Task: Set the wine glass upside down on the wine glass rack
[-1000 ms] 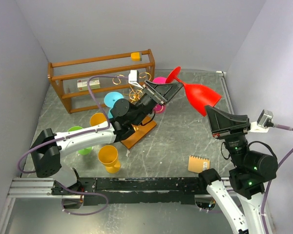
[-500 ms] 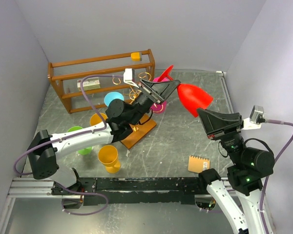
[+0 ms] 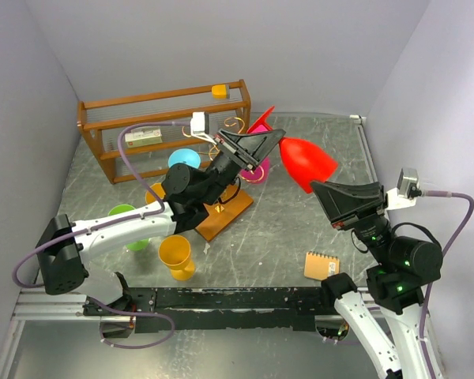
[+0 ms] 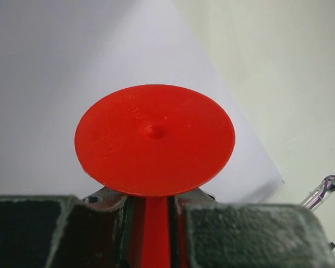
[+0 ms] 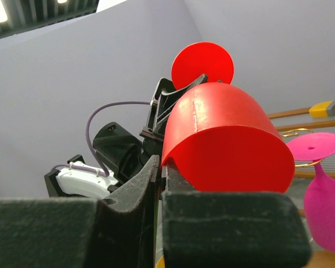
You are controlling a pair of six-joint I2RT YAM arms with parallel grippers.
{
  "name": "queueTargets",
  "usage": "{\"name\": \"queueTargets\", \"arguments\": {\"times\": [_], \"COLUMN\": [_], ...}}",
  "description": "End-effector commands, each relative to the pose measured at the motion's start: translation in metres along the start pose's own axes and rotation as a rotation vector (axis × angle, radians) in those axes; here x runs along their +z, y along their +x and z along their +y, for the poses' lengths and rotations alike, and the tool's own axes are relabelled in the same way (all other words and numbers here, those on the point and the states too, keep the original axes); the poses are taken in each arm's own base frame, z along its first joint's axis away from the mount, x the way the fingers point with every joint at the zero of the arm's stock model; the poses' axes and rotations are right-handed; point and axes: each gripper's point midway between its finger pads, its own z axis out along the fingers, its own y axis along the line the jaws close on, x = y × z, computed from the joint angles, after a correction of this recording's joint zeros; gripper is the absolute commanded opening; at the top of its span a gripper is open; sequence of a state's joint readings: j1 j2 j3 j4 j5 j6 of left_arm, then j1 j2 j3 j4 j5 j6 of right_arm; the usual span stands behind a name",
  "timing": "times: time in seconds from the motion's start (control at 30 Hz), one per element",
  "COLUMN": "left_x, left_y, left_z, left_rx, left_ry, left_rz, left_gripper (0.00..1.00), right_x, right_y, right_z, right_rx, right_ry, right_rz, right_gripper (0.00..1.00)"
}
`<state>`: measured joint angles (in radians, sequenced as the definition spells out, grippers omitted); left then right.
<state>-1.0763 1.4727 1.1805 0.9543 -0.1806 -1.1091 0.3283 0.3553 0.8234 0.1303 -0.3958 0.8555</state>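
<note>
The red wine glass (image 3: 306,160) is held in the air, just right of the rack (image 3: 227,212). The left gripper (image 4: 155,211) is clamped on its stem. Only the left wrist view shows faint raised lettering on the foot, too small to read. The right wrist view shows the right gripper (image 5: 159,181) pinching the bowl's rim.

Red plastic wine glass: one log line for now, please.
red plastic wine glass airborne, sideways | left pincer shut on stem | right pincer pinching bowl rim | not on gold wire rack

Pale lilac walls (image 3: 221,47), scratched grey tabletop (image 3: 300,229)
</note>
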Motion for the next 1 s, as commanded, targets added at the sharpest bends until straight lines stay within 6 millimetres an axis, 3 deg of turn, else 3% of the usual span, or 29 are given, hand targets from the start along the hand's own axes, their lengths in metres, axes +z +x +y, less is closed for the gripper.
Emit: {"name": "queueTargets", "arguments": {"times": [0.0,0.1,0.27,0.37,0.53,0.67,0.73,0.97], "left_x": [-0.003,-0.003,-0.009,-0.019,-0.037,-0.051,-0.059,-0.086], "left_y": [-0.015,-0.017,-0.024,-0.029,-0.029,-0.021,-0.017,-0.009], "left_z": [-0.02,-0.022,-0.019,-0.013,-0.008,-0.016,-0.018,-0.008], "left_rx": [0.044,0.082,0.144,0.205,0.35,0.5,0.578,0.777], "left_ry": [0.053,0.049,0.022,-0.009,-0.047,-0.011,0.009,0.023], "left_rz": [-0.049,-0.042,-0.053,-0.054,0.007,0.112,0.168,0.302], "left_gripper": [0.07,0.07,0.07,0.07,0.07,0.07,0.07,0.07], "right_x": [-0.001,0.0,0.0,-0.003,-0.008,-0.009,-0.006,0.012], "right_y": [0.002,0.0,-0.002,0.0,0.006,0.013,0.006,0.0], "right_z": [0.008,0.008,-0.004,-0.012,-0.021,-0.02,-0.006,0.003], "right_rx": [-0.017,-0.035,-0.079,-0.108,-0.19,-0.252,-0.28,-0.241], "right_ry": [-0.046,-0.041,0.037,0.085,0.134,0.114,0.063,-0.01], "right_rz": [0.017,0.016,0.026,0.049,0.122,0.189,0.191,0.158], "right_gripper": [0.0,0.01,0.55,0.69,0.76,0.77,0.78,0.78]}}
